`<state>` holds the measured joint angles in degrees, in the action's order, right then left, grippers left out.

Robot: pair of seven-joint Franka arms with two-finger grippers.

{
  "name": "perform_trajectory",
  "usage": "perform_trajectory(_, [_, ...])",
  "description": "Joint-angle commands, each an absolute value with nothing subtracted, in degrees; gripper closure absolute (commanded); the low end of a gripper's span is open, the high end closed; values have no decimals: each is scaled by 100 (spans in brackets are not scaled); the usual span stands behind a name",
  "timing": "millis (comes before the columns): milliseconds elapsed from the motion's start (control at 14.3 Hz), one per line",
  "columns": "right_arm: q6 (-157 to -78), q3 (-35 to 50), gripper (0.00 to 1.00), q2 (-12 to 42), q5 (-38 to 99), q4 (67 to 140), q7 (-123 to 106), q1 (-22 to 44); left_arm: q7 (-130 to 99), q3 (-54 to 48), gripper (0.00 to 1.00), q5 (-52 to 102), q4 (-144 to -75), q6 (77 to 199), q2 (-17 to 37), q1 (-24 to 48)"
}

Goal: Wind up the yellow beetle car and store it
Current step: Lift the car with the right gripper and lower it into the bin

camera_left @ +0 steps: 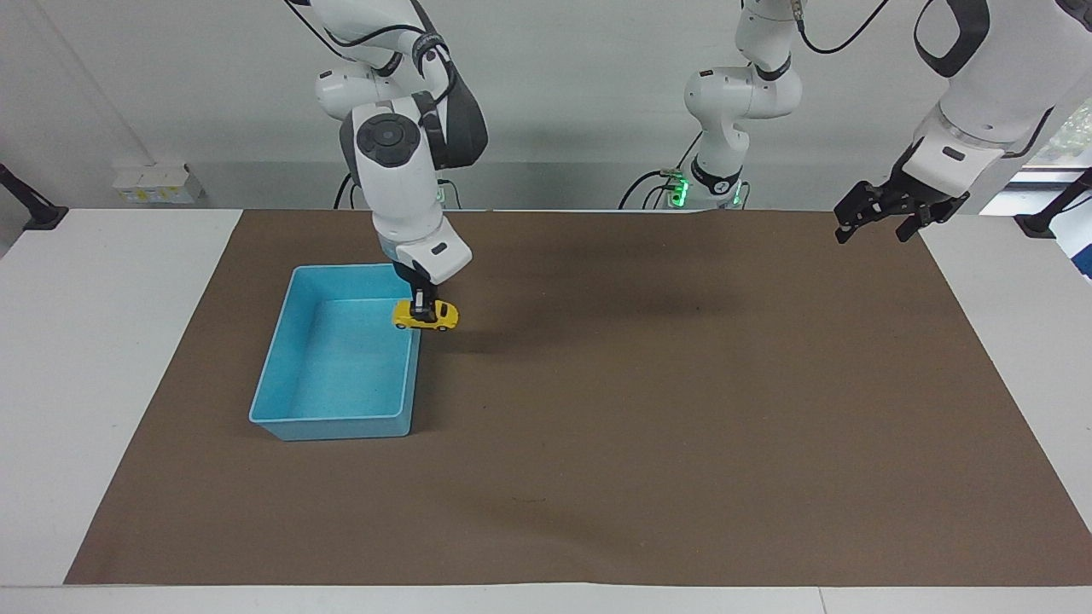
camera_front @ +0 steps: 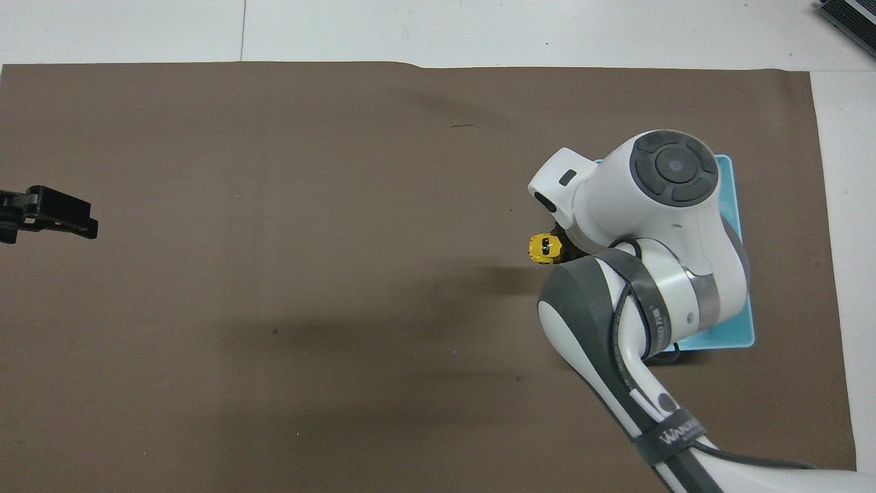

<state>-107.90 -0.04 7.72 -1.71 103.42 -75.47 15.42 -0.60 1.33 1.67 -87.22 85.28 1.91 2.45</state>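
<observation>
Brown mat [camera_left: 648, 426] covers the white tabletop [camera_left: 102, 341] across frame centre; open light-blue bin [camera_left: 341, 418] sits on mat, left of centre in facing view.

I am seeing my right arm [camera_front: 657, 226] covering most of the blue bin [camera_front: 742, 315] at right of frame, yellow beetle car [camera_front: 545, 248] showing beside it, left gripper [camera_front: 48, 213] waiting at left edge.

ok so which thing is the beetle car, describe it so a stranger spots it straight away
Find the blue bin on the brown mat, toward the right arm's end of the table. Over its rim hangs the right gripper, shut on the yellow beetle car: a tiny rounded toy, the only yellow thing there.
</observation>
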Motion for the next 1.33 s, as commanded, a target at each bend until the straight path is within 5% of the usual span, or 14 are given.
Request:
perform_trajectory(0, [-10740,44,100,677,-255,10537,-8215,1074,-114,105,0,114,-8640,8420,220,202])
perform_trajectory(420, [-11406,35,100,265,-272,11468,-9148,309,-114,105,0,114,-8640,8420,220,202])
perform_trajectory(1260, [-13367,35,100,448,-378,12866,-9255,290,-114,105,0,114,-8640,8420,220,202])
